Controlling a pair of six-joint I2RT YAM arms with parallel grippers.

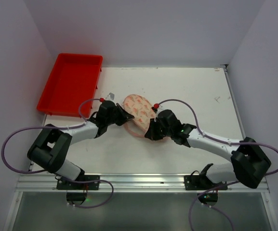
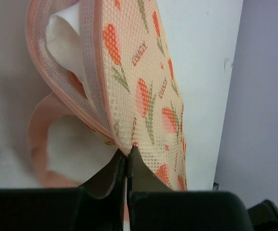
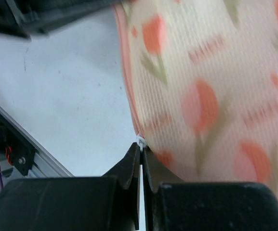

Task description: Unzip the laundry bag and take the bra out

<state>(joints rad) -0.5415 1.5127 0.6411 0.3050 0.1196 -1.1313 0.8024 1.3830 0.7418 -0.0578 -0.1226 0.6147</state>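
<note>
From above, the arms' wrists cover both tools, so their tips and part of the laundry bag (image 1: 138, 111) are hidden there. The bag is held up over the white tabletop (image 1: 191, 91), near the middle, right of the red tray (image 1: 73, 82) and apart from it. It sits between the left tool (image 1: 127, 117) and the right tool (image 1: 151, 130).

The left wrist view shows the left tool's tips pressed together on the bag's printed mesh edge. The bag stands on edge above them and runs out of the top of the view. Its mouth gapes open with something white (image 2: 64, 33) inside; I cannot tell what it is. A pale pink band (image 2: 36, 139) curves out low on the left, but whether it belongs to the bag is unclear.

The right wrist view is blurred. The right tool's tips are closed narrow at the bag's pink edge, with a small white tab (image 3: 140, 141) caught at their very end. The bag fills the upper right of that view.
</note>
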